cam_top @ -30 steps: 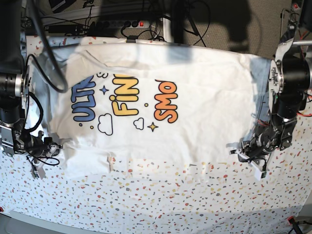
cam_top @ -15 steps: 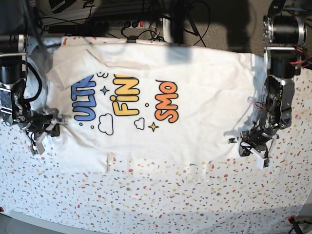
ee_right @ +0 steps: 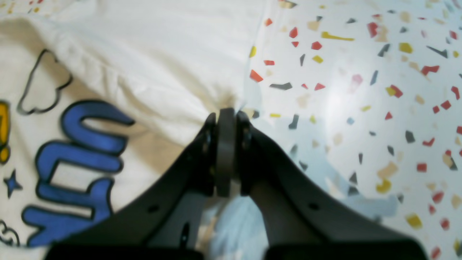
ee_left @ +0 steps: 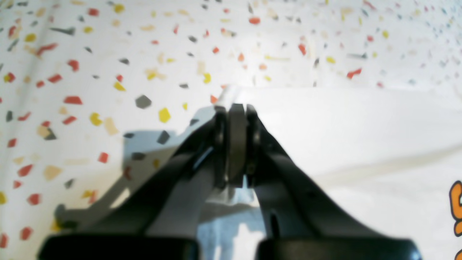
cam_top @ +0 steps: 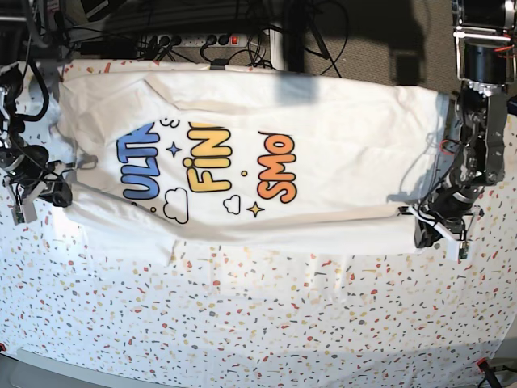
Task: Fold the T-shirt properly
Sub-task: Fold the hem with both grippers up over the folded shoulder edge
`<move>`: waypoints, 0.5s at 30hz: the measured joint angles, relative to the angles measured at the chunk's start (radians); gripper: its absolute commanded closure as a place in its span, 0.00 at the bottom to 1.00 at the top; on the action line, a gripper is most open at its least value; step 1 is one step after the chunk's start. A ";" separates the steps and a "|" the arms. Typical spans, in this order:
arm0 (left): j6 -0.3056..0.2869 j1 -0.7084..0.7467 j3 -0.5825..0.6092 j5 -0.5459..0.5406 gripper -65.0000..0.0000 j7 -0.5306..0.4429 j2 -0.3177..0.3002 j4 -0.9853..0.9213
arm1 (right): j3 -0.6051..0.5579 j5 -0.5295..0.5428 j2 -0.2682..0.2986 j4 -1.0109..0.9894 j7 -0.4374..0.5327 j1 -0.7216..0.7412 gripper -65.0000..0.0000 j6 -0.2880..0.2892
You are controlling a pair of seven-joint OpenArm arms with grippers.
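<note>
The white T-shirt lies print-up across the table, stretched flat between both arms. Its blue, yellow and orange lettering faces up. My left gripper is at the shirt's right edge in the base view. In the left wrist view this gripper is shut, with a bit of the shirt's white hem pinched at its tips. My right gripper is at the shirt's left edge. Seen from the right wrist, it is shut on bunched shirt cloth beside the blue letters.
A white cloth speckled with red, yellow and grey flecks covers the table under the shirt. A power strip and tangled cables lie beyond the far edge. Arm bases stand at both sides of the table.
Both grippers have moved outward and toward the far side, still shut. They have pulled the shirt wider and tauter, and its near edge has slid up the table.
</note>
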 measured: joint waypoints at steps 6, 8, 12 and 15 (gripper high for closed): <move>-0.001 0.063 0.000 -0.001 1.00 0.039 -0.007 0.110 | 0.132 0.048 -0.012 0.195 -0.018 -0.162 1.00 0.003; 0.000 0.090 0.000 -0.002 1.00 0.039 -0.013 0.148 | 0.181 0.051 -0.029 0.235 -0.022 -0.202 1.00 0.003; -0.003 0.163 -0.041 0.000 1.00 0.041 -0.014 0.228 | 0.289 0.048 -0.093 0.282 -0.027 -0.274 1.00 0.004; -0.004 0.208 -0.101 -0.026 1.00 0.039 -0.014 0.267 | 0.360 0.048 -0.137 0.315 -0.026 -0.304 1.00 0.003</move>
